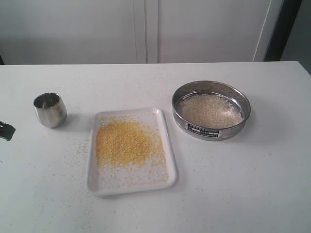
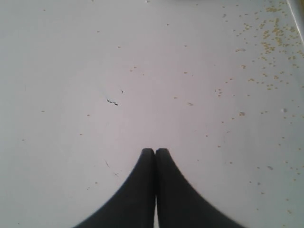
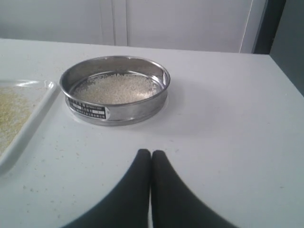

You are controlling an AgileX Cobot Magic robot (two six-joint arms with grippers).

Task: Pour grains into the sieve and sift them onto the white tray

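The steel-rimmed sieve (image 1: 211, 110) (image 3: 115, 89) stands on the white table at the right, with pale whitish rice-like grains (image 1: 209, 110) (image 3: 116, 88) lying on its mesh. Left of it lies the white tray (image 1: 167, 150) (image 3: 29, 121), covered by a spread of tiny yellow grains (image 1: 126, 143). My left gripper (image 2: 155, 151) is shut and empty above bare table; only its dark tip (image 1: 6, 130) shows at the left edge of the exterior view. My right gripper (image 3: 151, 153) is shut and empty, on the near side of the sieve and apart from it.
A small rounded steel cup (image 1: 50, 109) stands upright left of the tray. Stray yellow grains (image 2: 270, 42) are scattered on the table (image 1: 233, 184) around the tray. A white wall runs behind the table's far edge.
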